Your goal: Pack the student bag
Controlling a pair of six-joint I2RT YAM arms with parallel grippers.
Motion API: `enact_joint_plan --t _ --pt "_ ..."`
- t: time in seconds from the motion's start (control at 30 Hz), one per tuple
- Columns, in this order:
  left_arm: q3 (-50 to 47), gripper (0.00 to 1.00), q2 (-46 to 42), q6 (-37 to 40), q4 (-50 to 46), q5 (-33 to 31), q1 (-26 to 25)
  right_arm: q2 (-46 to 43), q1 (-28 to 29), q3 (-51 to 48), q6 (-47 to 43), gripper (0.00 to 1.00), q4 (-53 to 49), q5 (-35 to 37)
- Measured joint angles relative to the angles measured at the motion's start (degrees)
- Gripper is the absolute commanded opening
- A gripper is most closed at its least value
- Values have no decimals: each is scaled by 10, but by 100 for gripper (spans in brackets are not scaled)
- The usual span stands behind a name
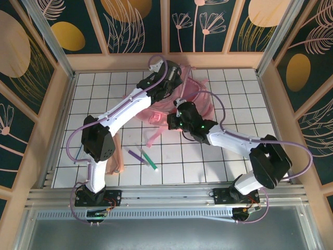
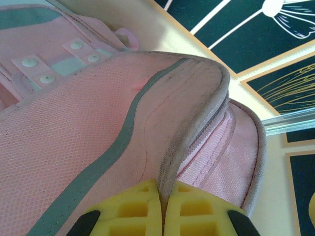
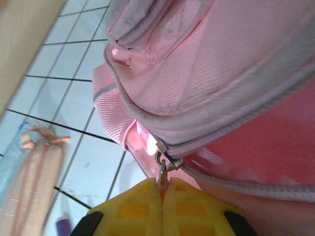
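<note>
Nearest the arm bases, on the white, grid-lined tabletop, a purple pen and a green pen lie loose, with a flat peach pouch just beside them by the left arm. None of these is in the bag, so packing looks barely begun. I judge the arms are at the opening step, with loading and zipping shut all left to do.

Further out, the right hand has its yellow, waffle-moulded fingers pressed together on the small metal zip pull. Beyond it the bag lies slumped at the far middle of the tabletop, close to the back wall. It is soft pink woven mesh with grey reflective strips curving across it, piped seams, and a row of white snaps on a paler panel.

Farthest, the left hand pinches a raised fold of the bag's zip-edged rim between the same yellow fingers, and the fabric is creased upward there.
</note>
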Motion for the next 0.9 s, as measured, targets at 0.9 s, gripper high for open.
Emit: enact_joint_plan --t 0.9 --pt "170 0 120 -9 -46 -22 1 210 36 104 -269 0 66 161"
